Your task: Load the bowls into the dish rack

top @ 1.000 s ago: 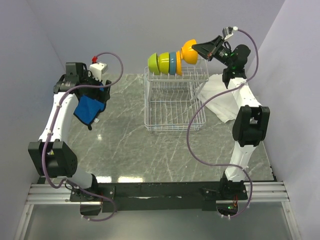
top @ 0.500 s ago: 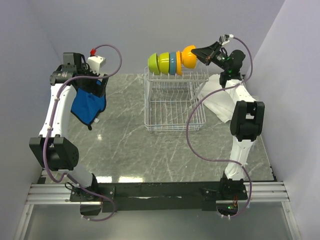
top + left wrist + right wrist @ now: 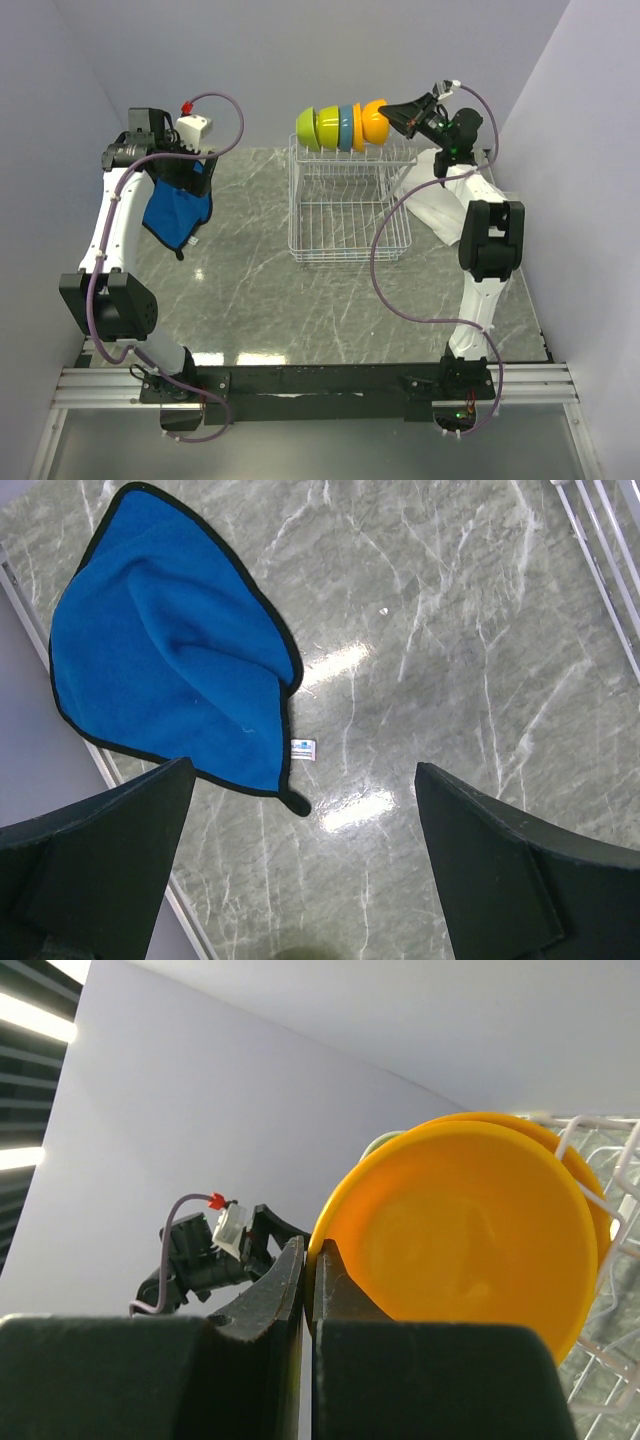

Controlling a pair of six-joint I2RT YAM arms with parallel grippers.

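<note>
Leftward the right gripper (image 3: 396, 110) had carried the orange bowl (image 3: 373, 120) since the earlier frames, so that it now sat lower, beside another orange dish. Its fingers were pinched on the orange bowl's rim, which the right wrist view showed caught in the thin slit between them. That bowl stood on edge at the right end of the row, beside the other orange dish, the blue bowl and the lime green bowls (image 3: 316, 127), all over the raised far section of the dish rack (image 3: 345, 215). The left gripper (image 3: 305, 780) was spread wide and empty, held above a blue cloth (image 3: 170, 670) lying on the marble table (image 3: 480, 680).
</note>
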